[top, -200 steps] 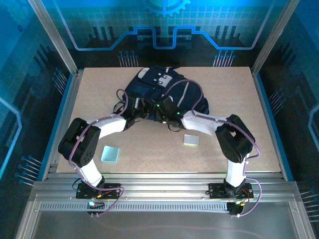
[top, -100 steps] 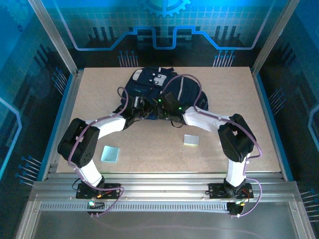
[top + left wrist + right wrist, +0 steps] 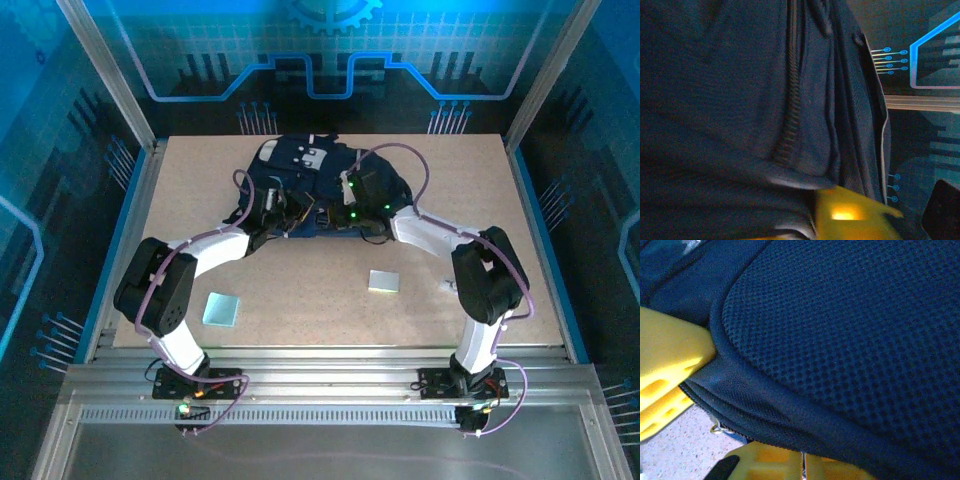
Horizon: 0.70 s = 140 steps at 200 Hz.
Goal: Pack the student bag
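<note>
The student bag (image 3: 318, 180), dark navy with light grey patches on top, lies at the back middle of the table. Both grippers meet at its near edge. My right gripper (image 3: 342, 212) has its yellow fingers (image 3: 775, 464) pressed together under the bag's bound hem (image 3: 770, 405), below a padded mesh panel (image 3: 855, 325); the fingertips are hidden by the fabric. My left gripper (image 3: 290, 214) is against the bag's left part. One blurred yellow finger (image 3: 850, 215) shows beside a fold and a zipper line (image 3: 787, 115). Its jaws' gap is hidden.
A pale blue-green flat square (image 3: 221, 309) lies on the board near the left arm. A grey-green square (image 3: 383, 281) lies nearer the right arm, with a small white scrap (image 3: 447, 287) beside it. Metal frame posts and blue-lit walls ring the table (image 3: 480, 200).
The bag has stayed in about the same place. The right gripper moved slightly farther up the table, the right forearm swinging right. The right fingers have closed at the bag's edge.
</note>
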Motion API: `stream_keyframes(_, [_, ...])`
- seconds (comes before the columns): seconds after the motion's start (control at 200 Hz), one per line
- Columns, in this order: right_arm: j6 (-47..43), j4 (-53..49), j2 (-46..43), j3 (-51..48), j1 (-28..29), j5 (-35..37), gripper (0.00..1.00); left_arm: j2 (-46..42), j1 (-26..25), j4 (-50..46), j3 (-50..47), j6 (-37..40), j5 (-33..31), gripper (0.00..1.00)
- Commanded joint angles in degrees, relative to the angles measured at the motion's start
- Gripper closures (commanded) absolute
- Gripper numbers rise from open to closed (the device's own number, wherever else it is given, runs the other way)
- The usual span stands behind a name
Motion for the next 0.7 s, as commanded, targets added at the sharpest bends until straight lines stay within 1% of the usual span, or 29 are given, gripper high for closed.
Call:
stream_keyframes(0.0, [0.15,10.35,-1.58,-1.49,-2.7,3.5,0.9,-3.01,-0.22,-1.19,-1.45,-0.51,5.18,0.57])
stream_keyframes(0.085, [1.09,11.12,-0.44,-1.81,-2.47,3.42,0.88,-3.42,-0.12,-1.95,-2.16,-1.1,3.85,0.37])
stream_keyframes(0.135, [1.29,11.67,0.24,-1.94,-2.23,3.55,0.87,-3.62,0.05,-2.73,-2.87,-1.1,3.08,0.34])
stream_keyframes(0.33, [0.96,12.66,2.37,-0.09,-1.55,3.62,0.8,-3.23,2.29,-4.91,-5.2,0.32,-0.64,0.31])
stream_keyframes(0.415, [0.38,11.9,3.62,1.87,-1.36,2.87,0.77,-1.8,3.9,-4.08,-5.43,0.14,-1.38,0.31])
stream_keyframes(0.465, [0.2,11.46,4.39,2.67,-1.23,2.72,0.73,-0.91,4.69,-3.86,-5.1,-0.01,-1.93,0.32])
stream_keyframes(0.56, [0.84,11.14,5.5,3.33,-0.99,1.93,0.62,0.53,5.79,-2.45,-4.02,-0.78,-2.02,0.33])
stream_keyframes(0.625, [1.19,12.21,5.86,2.87,-0.62,1.94,0.51,1.22,5.98,-2.46,-2.93,-0.09,-2.61,0.35])
stream_keyframes(0.695, [1.63,12.91,6.93,3.22,0.01,2.58,0.48,2.46,5.98,-2.76,-1.61,0.34,-2.12,0.4])
